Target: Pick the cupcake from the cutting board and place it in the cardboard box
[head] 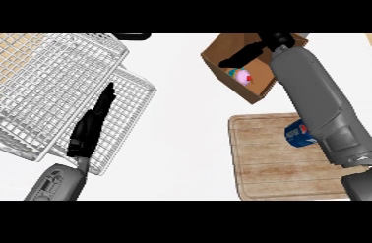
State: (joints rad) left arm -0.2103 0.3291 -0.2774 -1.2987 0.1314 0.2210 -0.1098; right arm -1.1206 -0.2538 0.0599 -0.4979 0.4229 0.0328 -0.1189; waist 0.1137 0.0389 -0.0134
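At upper right, right hand open over cupcake in cardboard box; lower left, left hand open.

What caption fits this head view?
Right hand over the cardboard box holding the cupcake; blue can on cutting board; left hand open.

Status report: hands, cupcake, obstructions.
Right hand open over box. Cupcake inside box. Left hand open, resting over wire rack. Blue can on cutting board, not blocking.
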